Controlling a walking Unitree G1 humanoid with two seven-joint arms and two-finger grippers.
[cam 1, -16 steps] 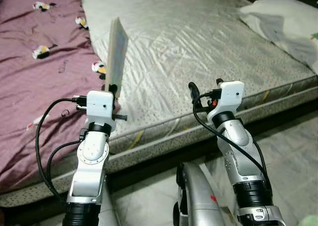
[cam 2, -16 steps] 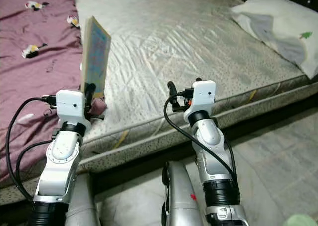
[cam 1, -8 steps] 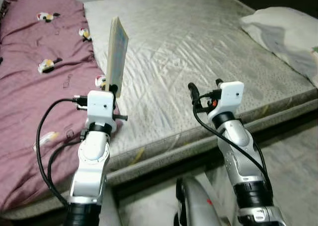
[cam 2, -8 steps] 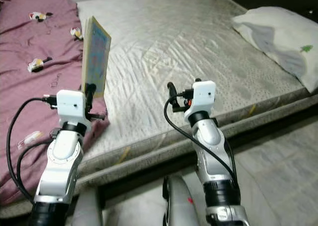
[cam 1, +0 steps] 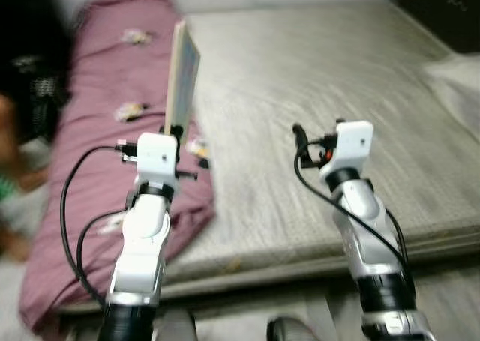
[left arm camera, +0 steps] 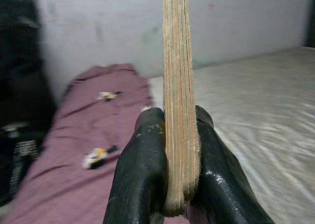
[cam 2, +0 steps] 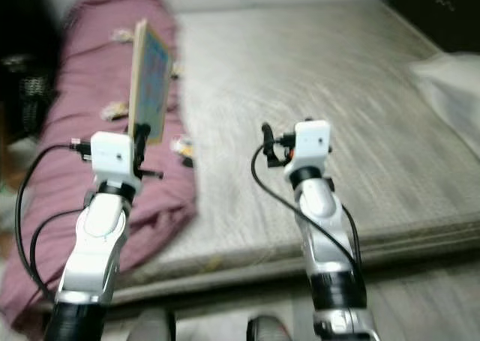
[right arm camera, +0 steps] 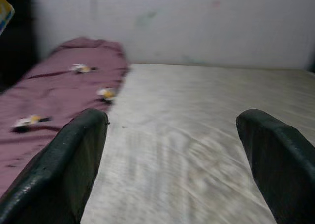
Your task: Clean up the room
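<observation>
Nearest you, both silver arms rise from the bottom of the head views, over a strip of grey floor (cam 1: 450,296) in front of the bed's near edge. Your left claw (left arm camera: 179,150) is clamped on the lower end of a thin book (cam 1: 181,82), one black finger pressed against each side, and the book stands upright, edge-on to the wrist camera, its blue cover showing in the right eye view. It is held in the air above the seam where the purple blanket (cam 1: 97,169) meets the bare mattress (cam 1: 315,116).

Your right claw (right arm camera: 172,150) is spread wide with nothing between its fingers (right arm camera: 64,170), and it hangs over the front part of the mattress, well apart from the book.

Beyond the claws the mattress runs flat back to a pale wall (right arm camera: 197,22). The blanket lies in a long heap along the bed's left side, spilling over the near edge, with small printed figures on it. A white pillow (cam 2: 450,79) sits at the bed's right edge. The head views are blurred, and the dark area left of the bed cannot be made out.
</observation>
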